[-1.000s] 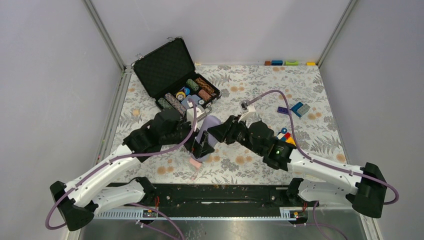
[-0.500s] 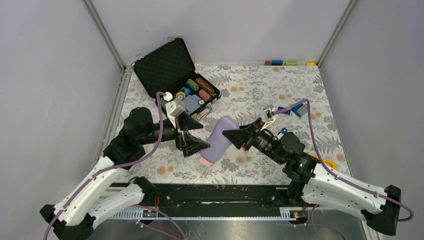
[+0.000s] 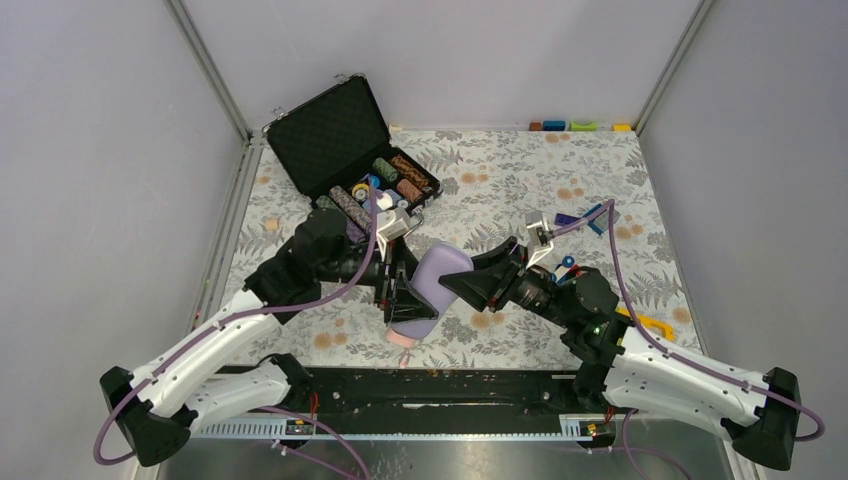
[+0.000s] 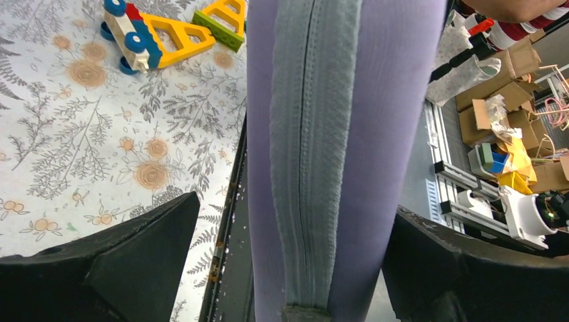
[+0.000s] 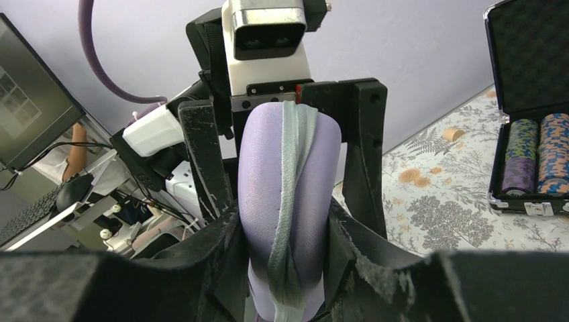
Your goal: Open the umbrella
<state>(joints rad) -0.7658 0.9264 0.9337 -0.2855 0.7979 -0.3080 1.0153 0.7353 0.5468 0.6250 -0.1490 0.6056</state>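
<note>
The umbrella is inside a lilac-grey fabric sleeve point(image 3: 437, 283). Only its pink handle point(image 3: 402, 339) sticks out at the near end. The canopy and shaft are hidden. The sleeve is held tilted above the table's near middle. My right gripper point(image 3: 480, 287) is shut on the sleeve, with both fingers pressed on its sides in the right wrist view point(image 5: 282, 215). My left gripper point(image 3: 402, 292) is open and straddles the sleeve from the left. In the left wrist view point(image 4: 295, 204) a gap shows beside the sleeve point(image 4: 335, 134).
An open black case point(image 3: 335, 130) with rolls of poker chips point(image 3: 385, 185) stands at the back left. Toy bricks point(image 3: 570, 268) and a yellow piece point(image 3: 652, 325) lie to the right. Small coloured blocks point(image 3: 583, 126) sit at the far edge.
The left gripper, drawn back to the left half a second ago, has come back around the sleeve. The right gripper kept hold of the sleeve and shifted it a little.
</note>
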